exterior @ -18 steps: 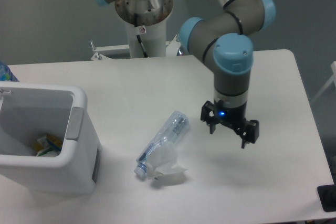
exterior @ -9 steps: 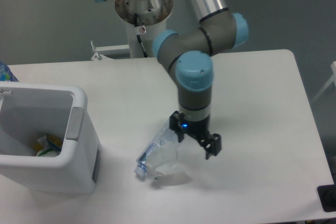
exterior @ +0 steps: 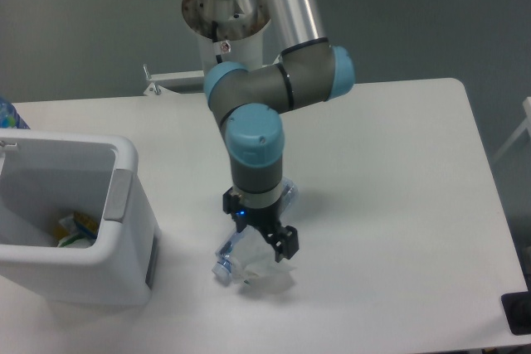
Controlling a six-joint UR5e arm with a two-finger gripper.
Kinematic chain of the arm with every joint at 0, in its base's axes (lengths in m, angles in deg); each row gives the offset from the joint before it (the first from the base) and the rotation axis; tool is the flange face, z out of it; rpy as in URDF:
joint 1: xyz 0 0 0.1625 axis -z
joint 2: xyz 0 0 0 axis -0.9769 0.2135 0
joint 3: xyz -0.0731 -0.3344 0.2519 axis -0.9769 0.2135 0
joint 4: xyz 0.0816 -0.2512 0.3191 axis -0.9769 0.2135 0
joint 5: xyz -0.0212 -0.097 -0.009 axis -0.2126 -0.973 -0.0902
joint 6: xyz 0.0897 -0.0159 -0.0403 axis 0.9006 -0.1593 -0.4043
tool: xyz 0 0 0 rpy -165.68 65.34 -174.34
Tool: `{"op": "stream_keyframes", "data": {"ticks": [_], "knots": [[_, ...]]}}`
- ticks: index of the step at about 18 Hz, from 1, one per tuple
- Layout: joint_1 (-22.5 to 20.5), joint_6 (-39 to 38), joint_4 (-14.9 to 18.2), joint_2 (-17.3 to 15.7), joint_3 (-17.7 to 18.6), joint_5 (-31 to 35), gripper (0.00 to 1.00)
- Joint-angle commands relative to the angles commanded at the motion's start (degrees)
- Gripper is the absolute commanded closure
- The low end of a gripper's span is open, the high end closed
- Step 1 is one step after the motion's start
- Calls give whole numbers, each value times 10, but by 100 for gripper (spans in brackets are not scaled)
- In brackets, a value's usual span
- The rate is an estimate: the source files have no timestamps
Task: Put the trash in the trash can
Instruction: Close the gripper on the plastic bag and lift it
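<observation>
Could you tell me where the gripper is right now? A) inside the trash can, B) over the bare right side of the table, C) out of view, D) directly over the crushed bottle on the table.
D: the gripper hangs over the middle of the crushed bottle, which lies on the table to the right of the trash can.

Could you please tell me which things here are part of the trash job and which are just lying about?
Job: crushed bottle, paper wad, bin, pincer.
Lying about: yellow-green scraps already in the bin, blue object at the left edge.
</observation>
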Motion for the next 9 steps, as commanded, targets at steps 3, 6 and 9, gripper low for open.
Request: {"op": "stream_keyframes", "data": {"ticks": [3, 6, 9], "knots": [[1, -13, 0, 4, -1, -3, 60], [1, -13, 0, 4, -4, -19, 100], [0, -15, 0, 3, -8, -33, 100]]}}
